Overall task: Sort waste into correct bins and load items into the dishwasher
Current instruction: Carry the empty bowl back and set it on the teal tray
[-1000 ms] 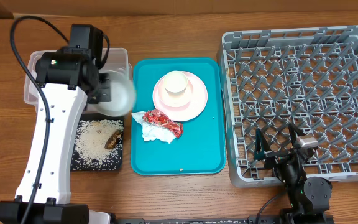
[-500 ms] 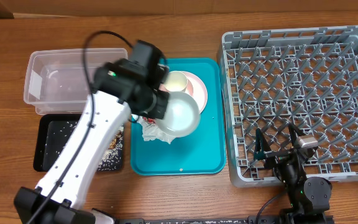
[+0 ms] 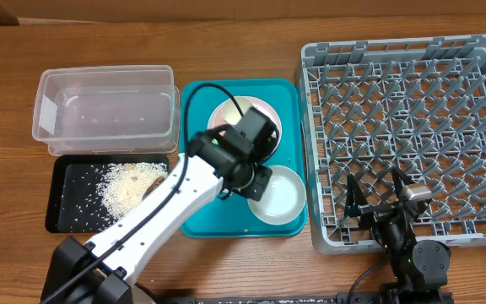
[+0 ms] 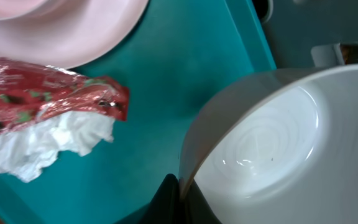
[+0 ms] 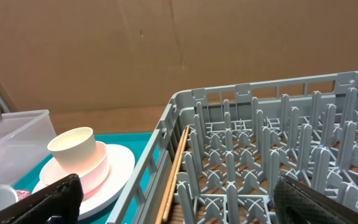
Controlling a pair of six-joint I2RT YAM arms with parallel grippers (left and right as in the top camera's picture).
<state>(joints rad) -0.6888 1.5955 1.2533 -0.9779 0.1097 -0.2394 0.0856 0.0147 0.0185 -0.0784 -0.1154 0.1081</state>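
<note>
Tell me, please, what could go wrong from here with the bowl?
The left pincer grips the bowl only by its rim, so it may slip or tilt. Carried across, it could knock the wall of the rack, or meet the open right pincer at its near edge.

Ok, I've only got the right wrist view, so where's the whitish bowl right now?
Observer: The whitish bowl is over the near right corner of the teal tray, its rim clamped in the left end effector.
Operator: Anything inside it?
Observer: No, the left wrist view shows its inside looking bare.
Operator: Where are the scraps?
Observer: The rice grains lie in the black tray, on the robot's side of the clear tub.
</note>
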